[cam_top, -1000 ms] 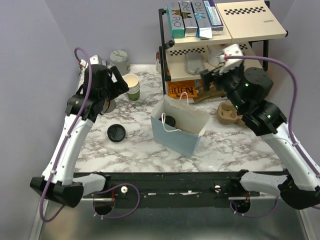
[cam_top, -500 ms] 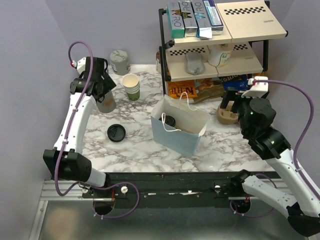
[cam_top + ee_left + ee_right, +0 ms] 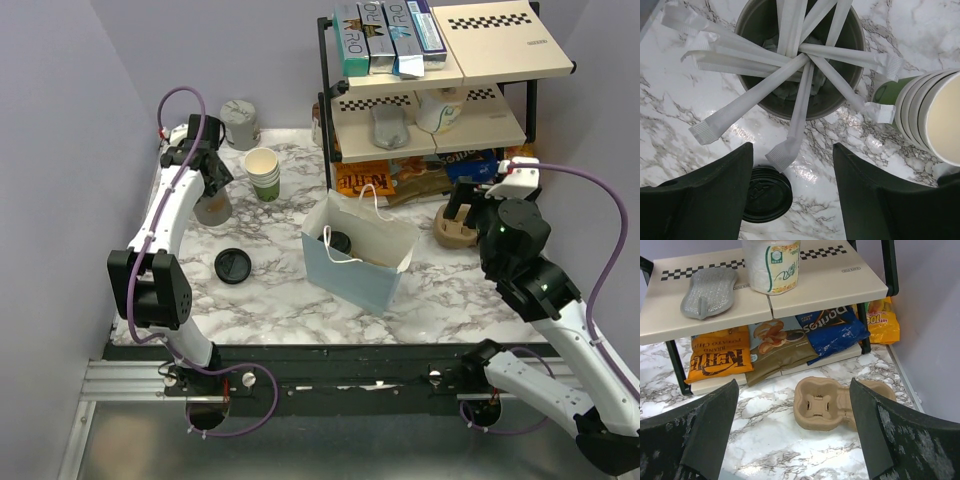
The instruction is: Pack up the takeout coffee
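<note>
While takeout coffee [image 3: 340, 241] stays bagged, left pincer [image 3: 792, 148] moved over straws [image 3: 755, 95]

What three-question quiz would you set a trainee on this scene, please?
1. True or false: the coffee cup sits inside the blue bag.
2. What lies just ahead of the left gripper? A) a cup of wrapped straws B) a plate C) a spoon
3. Which gripper faces the cardboard cup carrier?
Key: 1 true; 2 A; 3 the right gripper.
</note>
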Action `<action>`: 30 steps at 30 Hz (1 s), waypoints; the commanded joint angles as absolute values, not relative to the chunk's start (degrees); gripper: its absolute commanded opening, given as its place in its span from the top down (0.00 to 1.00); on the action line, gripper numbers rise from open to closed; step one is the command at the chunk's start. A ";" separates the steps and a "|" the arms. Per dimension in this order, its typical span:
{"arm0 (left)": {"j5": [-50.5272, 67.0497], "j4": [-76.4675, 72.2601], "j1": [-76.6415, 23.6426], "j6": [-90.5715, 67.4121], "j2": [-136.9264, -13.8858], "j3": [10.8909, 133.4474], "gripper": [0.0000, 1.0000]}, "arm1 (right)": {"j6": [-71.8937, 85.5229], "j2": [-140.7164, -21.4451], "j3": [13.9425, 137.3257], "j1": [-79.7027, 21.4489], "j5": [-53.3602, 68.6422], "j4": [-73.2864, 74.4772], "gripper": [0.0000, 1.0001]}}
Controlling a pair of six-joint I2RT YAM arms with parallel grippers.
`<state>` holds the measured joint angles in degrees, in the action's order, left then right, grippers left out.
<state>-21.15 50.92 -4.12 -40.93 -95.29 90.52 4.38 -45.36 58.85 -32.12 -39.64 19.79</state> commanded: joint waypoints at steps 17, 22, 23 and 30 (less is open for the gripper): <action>-19.34 47.46 -2.46 -35.86 -97.73 93.96 0.68 | 1.67 -47.46 57.92 -31.64 -42.98 18.98 0.00; -18.99 47.72 -2.37 -35.60 -96.95 94.31 0.91 | 1.49 -47.37 57.83 -31.73 -42.80 18.81 0.00; -18.81 47.72 -2.37 -35.60 -96.77 94.31 0.96 | 1.41 -47.29 57.75 -31.73 -42.89 18.72 0.00; -18.54 47.99 -2.37 -35.60 -93.87 95.36 1.00 | 1.49 -47.11 57.48 -31.73 -42.01 18.72 0.00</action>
<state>-19.42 47.92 -2.72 -36.18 -97.23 92.88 1.69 -47.57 58.00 -32.12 -41.19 19.75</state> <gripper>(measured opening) 0.009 0.998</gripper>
